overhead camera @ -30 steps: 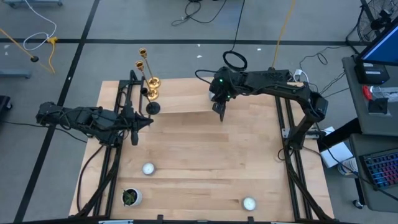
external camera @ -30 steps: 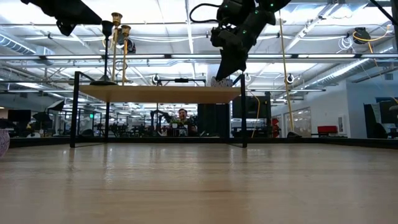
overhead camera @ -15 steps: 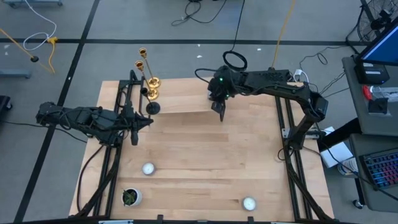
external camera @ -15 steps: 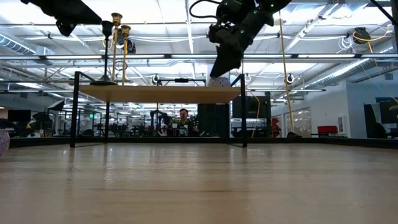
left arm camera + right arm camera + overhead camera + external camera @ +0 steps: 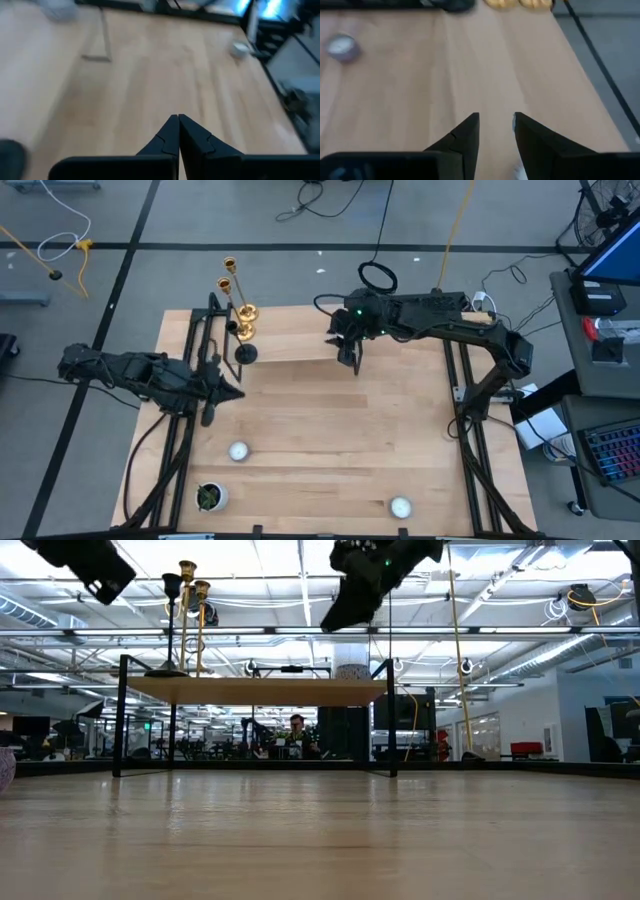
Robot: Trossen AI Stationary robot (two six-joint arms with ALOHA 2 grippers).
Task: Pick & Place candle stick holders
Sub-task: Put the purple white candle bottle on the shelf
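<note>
Two gold candlesticks [image 5: 240,310] and a shorter black one [image 5: 245,352] stand on their round bases at the left end of a raised wooden shelf [image 5: 400,345]. One tealight cup [image 5: 350,671] sits on the shelf's right part, and shows just under my right fingers in the right wrist view [image 5: 519,172]. Two more cups lie on the table, one at near left [image 5: 238,451] and one at near right [image 5: 400,506]. My right gripper [image 5: 496,117] is open and empty above the shelf cup. My left gripper [image 5: 178,120] is shut and empty over the table's left part [image 5: 208,417].
A small green plant in a white pot [image 5: 210,497] stands at the near left corner. The shelf stands on thin black legs [image 5: 120,715] over the far part of the table. Bare wood lies between the shelf and the two table cups.
My right gripper has risen up and to the left from the tealight cup on the shelf, and the cup stays there. My left gripper has gone a little toward the table's near edge, still shut.
</note>
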